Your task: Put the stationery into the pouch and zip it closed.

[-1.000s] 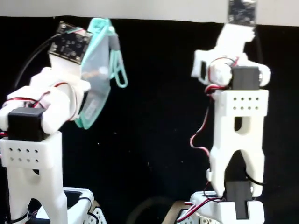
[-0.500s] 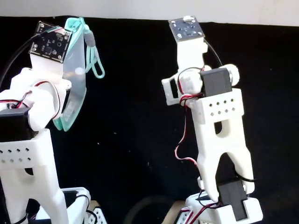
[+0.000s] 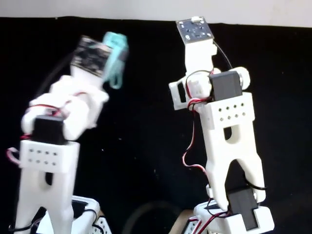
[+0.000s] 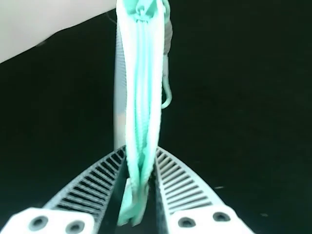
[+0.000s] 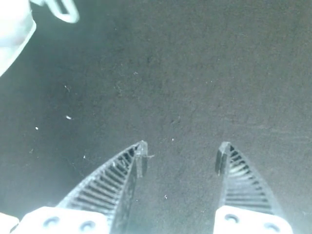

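Pouch (image 4: 141,97): a mint-green zip pouch, held clear above the bench (image 3: 146,146) at the top of the left arm (image 3: 53,126). The left jaws are closed onto one narrow end of it, with the zip edge running away from the wrist camera. A mint pull loop (image 4: 167,92) hangs free beside the zip line. Whether the zip is fully run cannot be told, and the contents of the pouch cannot be seen.

Right arm (image 3: 229,122): it stands upright over the bench, apart from the pouch. The right jaws are spread wide and grip nothing; bare bench lies beneath them.

Step in hand, as a judgement: no loose stationery shows on the bench, so loading appears finished and the zip-closing step applies. The left arm presents the pouch; the right arm is free to work the zip.

Next move calls for:
- the left jaws to keep the pouch end steady above the bench;
- the right jaws to close on the pull loop, which is small and free to swing;
- a pull along the zip line, not across it.

Surface: the bench is covered in matt black cloth flecked with lint. A pale wall (image 3: 146,9) rises behind the bench.
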Motion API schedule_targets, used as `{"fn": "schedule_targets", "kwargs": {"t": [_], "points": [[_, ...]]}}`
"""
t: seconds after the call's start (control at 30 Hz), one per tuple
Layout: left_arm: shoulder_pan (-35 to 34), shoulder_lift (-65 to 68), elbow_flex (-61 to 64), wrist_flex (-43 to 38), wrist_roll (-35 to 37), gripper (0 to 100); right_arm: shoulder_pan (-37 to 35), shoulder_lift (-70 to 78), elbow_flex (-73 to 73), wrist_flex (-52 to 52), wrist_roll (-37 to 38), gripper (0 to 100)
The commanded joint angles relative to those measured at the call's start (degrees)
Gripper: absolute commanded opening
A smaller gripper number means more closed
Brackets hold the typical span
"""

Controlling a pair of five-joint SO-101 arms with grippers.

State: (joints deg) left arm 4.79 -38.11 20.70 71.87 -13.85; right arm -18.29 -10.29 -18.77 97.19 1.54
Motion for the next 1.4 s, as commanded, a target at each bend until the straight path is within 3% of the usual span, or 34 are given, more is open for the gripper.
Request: {"fn": "schedule_targets", "kwargs": {"t": [0.0, 0.13, 0.4, 0.87, 1.13, 1.37], "points": [[7.1, 0.4, 3.2, -3.3, 1.8, 1, 1.7, -3.7, -2.1, 0.5, 0.5, 23.5], [9.8, 0.4, 7.1, -6.2, 1.5, 2, 6.0, -10.5, -2.0, 0.1, 0.5, 23.5], [10.0, 0.4, 10.2, -5.8, 1.6, 26, 11.6, -14.3, -1.5, 0.4, 0.5, 23.5], [21.8, 0.3, 4.3, 3.6, 1.3, 27, 11.4, -14.4, 4.2, 0.0, 0.5, 23.5], [19.8, 0.0, 2.2, 3.9, 1.6, 26, 11.2, -15.1, 3.7, 0.0, 0.2, 23.4], [15.2, 0.1, -7.1, 4.1, 1.4, 9, 6.2, -18.2, 3.7, -1.1, 0.2, 14.6]]}}
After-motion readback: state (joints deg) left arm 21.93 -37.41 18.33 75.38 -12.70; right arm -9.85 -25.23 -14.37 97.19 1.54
